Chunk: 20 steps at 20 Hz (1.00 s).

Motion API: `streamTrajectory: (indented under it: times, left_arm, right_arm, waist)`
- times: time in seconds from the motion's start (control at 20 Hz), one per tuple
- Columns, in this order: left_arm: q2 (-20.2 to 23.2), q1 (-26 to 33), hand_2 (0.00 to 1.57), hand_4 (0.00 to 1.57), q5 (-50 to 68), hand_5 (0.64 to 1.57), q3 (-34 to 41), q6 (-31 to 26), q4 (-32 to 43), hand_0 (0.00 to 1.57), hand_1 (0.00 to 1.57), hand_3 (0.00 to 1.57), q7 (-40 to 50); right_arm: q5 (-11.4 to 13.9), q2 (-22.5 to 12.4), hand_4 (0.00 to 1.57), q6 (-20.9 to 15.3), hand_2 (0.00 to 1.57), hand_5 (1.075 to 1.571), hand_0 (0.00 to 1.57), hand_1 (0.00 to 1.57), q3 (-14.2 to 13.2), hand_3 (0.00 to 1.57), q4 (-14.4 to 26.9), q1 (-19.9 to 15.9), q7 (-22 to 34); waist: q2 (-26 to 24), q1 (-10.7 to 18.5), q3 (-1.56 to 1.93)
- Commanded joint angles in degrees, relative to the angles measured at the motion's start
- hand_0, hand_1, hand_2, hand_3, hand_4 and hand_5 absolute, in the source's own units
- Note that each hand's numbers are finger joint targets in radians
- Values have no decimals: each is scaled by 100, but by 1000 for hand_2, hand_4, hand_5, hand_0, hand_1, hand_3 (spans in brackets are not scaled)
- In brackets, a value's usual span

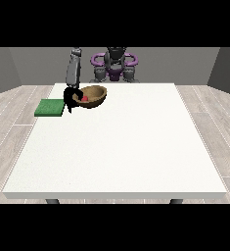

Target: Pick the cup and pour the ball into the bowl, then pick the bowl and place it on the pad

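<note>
White counter (121, 147) carries a pad (50, 107), beside it the bowl (93, 95) with ball (85, 98), rim gripped by the fingers (75, 94) of the hand (70, 98) at the view's left.

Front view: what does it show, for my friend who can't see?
A robot hand at the view's left grips a tilted brown bowl with a red ball inside, beside a green pad on a white table.

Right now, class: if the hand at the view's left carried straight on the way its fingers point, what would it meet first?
The hand grips the brown bowl at its rim, its fingers pointing down. Going straight on, it would probably meet the white table first, just beside the green pad, though depth is hard to judge.
</note>
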Motion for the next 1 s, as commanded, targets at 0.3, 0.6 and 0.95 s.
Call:
streamTrajectory:
  times: [0.3,0.6,0.95]
  left_arm:
    - [31,225,0,1192,93,1526,81,-147,420,0,0,0,45]
    - [255,510,0,1199,-35,1538,264,-152,592,0,0,0,-114]
    - [340,923,0,1201,-203,1545,404,-200,980,0,0,0,-612]
  right_arm:
    - [544,-1157,1000,-915,1571,1545,1571,1571,250,1175,-249,304,1964]
    - [365,-1850,1056,-536,1571,1556,1571,1571,332,973,-642,384,2863]
    - [99,-3103,1081,315,1571,1566,1571,1571,94,674,-912,-191,4164]
  waist:
    - [-253,-175,150]
    - [-498,-437,160]
    - [-625,-890,186]
